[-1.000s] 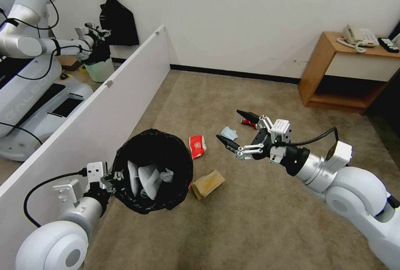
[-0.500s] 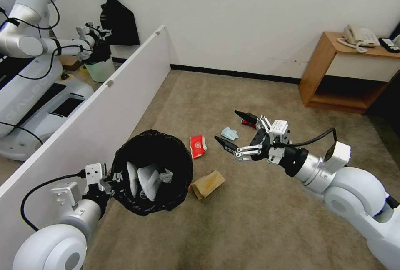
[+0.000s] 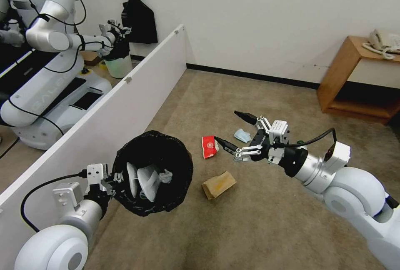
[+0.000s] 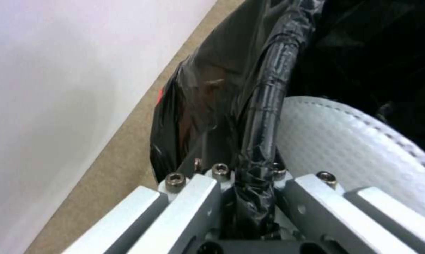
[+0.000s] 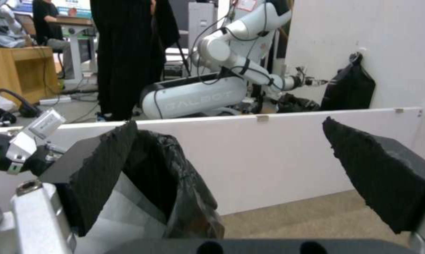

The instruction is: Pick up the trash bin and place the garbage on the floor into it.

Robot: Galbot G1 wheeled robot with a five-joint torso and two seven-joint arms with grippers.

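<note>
floor (image 3: 258,228): beige carpet (black baseboard) | left gripper (image 3: 109,179): jaws clamp trash bin (image 3: 153,172) rim | right gripper (image 3: 234,130): jaws wide

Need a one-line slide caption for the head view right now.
Left gripper holds the black-lined trash bin by its rim while the open right gripper hovers above the floor near a red carton and face mask.
</note>
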